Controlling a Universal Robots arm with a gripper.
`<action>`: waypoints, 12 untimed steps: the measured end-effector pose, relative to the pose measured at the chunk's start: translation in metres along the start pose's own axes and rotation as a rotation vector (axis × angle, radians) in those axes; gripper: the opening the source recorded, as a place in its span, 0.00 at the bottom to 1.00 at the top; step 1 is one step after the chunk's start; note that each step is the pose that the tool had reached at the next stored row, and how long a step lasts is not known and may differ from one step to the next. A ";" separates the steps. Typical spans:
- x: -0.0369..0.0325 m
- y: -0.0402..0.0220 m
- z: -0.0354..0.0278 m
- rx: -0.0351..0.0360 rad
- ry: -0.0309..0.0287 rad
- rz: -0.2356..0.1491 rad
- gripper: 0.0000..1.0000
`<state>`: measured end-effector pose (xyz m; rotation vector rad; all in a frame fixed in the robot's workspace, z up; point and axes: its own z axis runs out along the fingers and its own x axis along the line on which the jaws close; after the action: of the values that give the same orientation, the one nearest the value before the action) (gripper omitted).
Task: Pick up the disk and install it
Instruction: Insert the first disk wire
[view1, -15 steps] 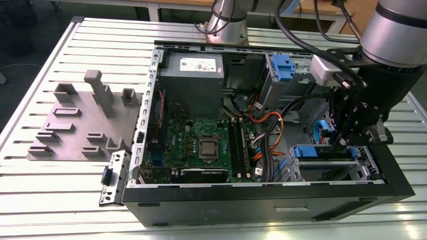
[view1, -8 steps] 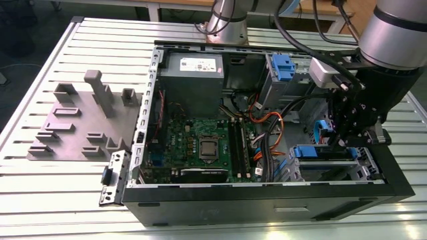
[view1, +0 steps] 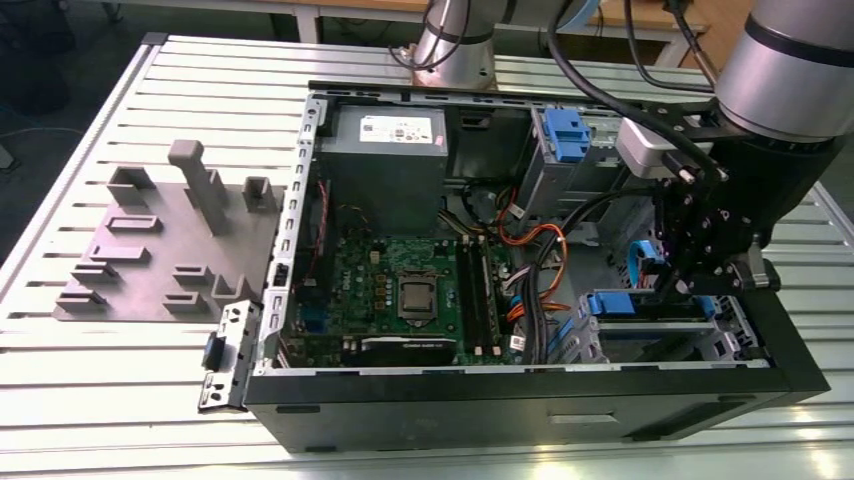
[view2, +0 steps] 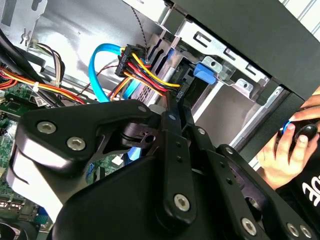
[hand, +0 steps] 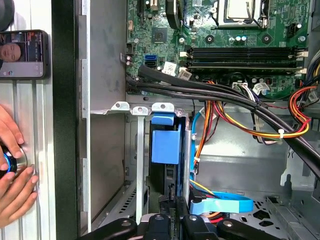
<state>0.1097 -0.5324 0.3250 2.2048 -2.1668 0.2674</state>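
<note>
The hand (hand: 173, 217), pressed together, is meeting the disk's (hand: 165, 144) end in the bay (hand: 138, 150); pushing straight inward seems wisest.

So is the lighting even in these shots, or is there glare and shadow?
Exterior view: the slatted table glares pale, the computer case is shaded inside. Second wrist view: the black gripper reads dark against the bright drive bay. First wrist view: the motherboard is evenly lit.
</note>
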 end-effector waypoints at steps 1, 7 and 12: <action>0.0000 0.0000 0.0000 0.0000 -0.0001 0.000 0.16; 0.0000 0.0000 0.0001 0.0000 -0.0002 0.000 0.16; 0.0000 0.0000 0.0001 0.0000 -0.0001 0.000 0.16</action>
<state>0.1096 -0.5324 0.3248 2.2048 -2.1669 0.2673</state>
